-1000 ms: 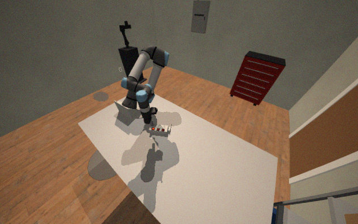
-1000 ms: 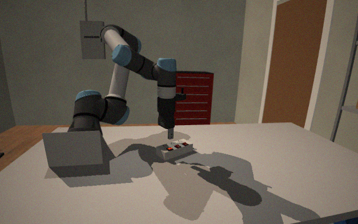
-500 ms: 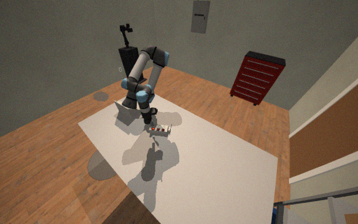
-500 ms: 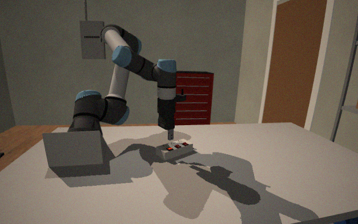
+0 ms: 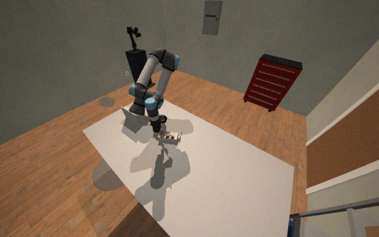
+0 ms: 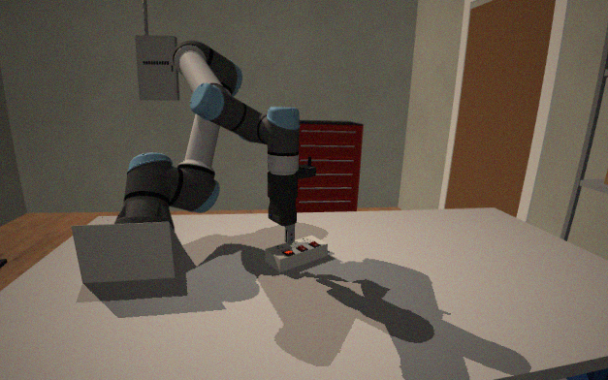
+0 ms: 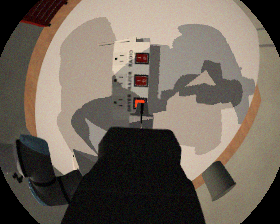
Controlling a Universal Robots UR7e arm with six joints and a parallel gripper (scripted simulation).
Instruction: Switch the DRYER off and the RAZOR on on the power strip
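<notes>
Fingers [image 6: 288, 236] are held together on nothing, pointed straight down at the nearest, brightly lit switch [image 7: 139, 103] of the strip [image 6: 297, 254], which is laid flat on the white surface [image 6: 451, 271] just right of the arm's base [image 6: 123, 252], two dimmer red switches [image 7: 141, 80] being seen beyond.
</notes>
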